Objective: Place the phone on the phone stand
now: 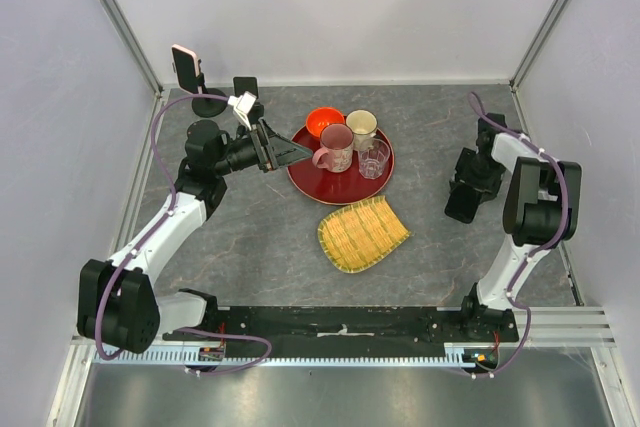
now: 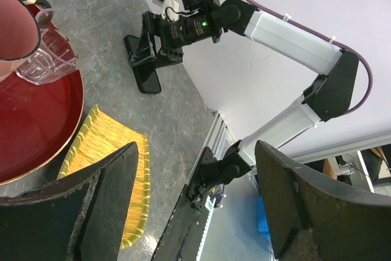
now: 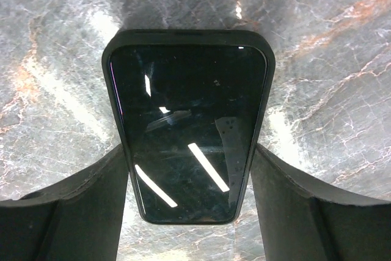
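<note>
Near the right edge of the surface (image 1: 430,277), the right claw (image 1: 462,203) grips the phone (image 3: 189,132), which lies flat, not yet lifted. The left claw (image 2: 197,151) is open and empty. The whole carry to the phone stand (image 1: 208,104) at the far-left corner remains.

Down onto a grey marble-look tabletop (image 1: 250,247), veined in white and rust. Boxed in on three sides by plain white walls (image 1: 330,7), with slanting aluminium posts (image 1: 118,19) at the back corners. Along the near edge, a black rail (image 1: 400,319) over slotted silver extrusion (image 1: 340,355) — then a sheet of dull grey metal (image 1: 330,397) below. Up close, soft bright glare (image 3: 104,25) on the stone — even, diffuse light everywhere, hardly a hard shadow.
</note>
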You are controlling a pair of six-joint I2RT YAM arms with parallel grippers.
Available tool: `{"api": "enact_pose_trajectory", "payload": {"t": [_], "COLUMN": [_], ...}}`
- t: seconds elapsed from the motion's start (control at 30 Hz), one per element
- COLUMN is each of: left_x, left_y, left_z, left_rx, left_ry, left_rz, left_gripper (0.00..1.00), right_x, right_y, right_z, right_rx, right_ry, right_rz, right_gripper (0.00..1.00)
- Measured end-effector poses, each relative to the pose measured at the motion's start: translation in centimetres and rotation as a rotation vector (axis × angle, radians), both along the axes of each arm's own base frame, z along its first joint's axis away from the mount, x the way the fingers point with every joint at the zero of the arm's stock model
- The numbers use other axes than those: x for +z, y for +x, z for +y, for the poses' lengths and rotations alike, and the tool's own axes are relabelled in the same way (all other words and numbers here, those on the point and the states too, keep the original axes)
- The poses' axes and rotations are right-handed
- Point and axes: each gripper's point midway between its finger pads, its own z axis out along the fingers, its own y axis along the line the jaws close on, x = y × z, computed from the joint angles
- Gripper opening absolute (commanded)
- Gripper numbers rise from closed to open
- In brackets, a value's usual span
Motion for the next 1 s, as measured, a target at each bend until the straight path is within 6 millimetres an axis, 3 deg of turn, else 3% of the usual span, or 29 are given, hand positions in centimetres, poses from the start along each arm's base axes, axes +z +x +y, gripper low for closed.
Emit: {"api": "enact_pose_trajectory", "payload": {"t": [0.23, 0.3, 0.4, 0.53, 0.6, 0.7, 0.8, 1.0], "left_x": [-0.4, -0.5, -0.6, -1.0, -1.4, -1.3, -0.2, 1.7], "left_y": [0.2, 0.2, 0.2, 0.4, 0.5, 0.8, 1.5, 1.0], "left_z": [-0.1, -0.1, -0.1, -0.1, 0.0, 0.3, 1.1, 2.4], "left_rx": [0.000, 0.000, 0.000, 0.000, 0.003, 0.013, 0.045, 0.074], "left_ry": [0.003, 0.004, 0.004, 0.008, 0.014, 0.032, 0.032, 0.020], "left_rz": [0.013, 0.014, 0.017, 0.029, 0.047, 0.076, 0.072, 0.019], "left_gripper": [0.83, 0.83, 0.83, 0.83, 0.83, 0.83, 0.83, 0.80], "right_x": [0.8, 1.5, 4.5, 11.9, 16.0, 21.1, 23.0, 23.0], "right_y": [1.7, 2.7, 5.5, 6.7, 5.9, 4.3, 2.3, -3.4], "right_z": [1.1, 2.6, 6.9, 15.2, 19.3, 23.1, 25.7, 32.0], "right_rx": [0.132, 0.206, 0.411, 0.735, 0.888, 1.064, 1.212, 1.583], "right_ry": [-0.094, -0.123, -0.183, -0.249, -0.249, -0.287, -0.332, -0.385], "right_rz": [-0.045, -0.087, -0.259, -0.573, -0.720, -0.889, -0.945, -0.901], "right_gripper": [0.00, 0.00, 0.00, 0.00, 0.00, 0.00, 0.00, 0.00]}}
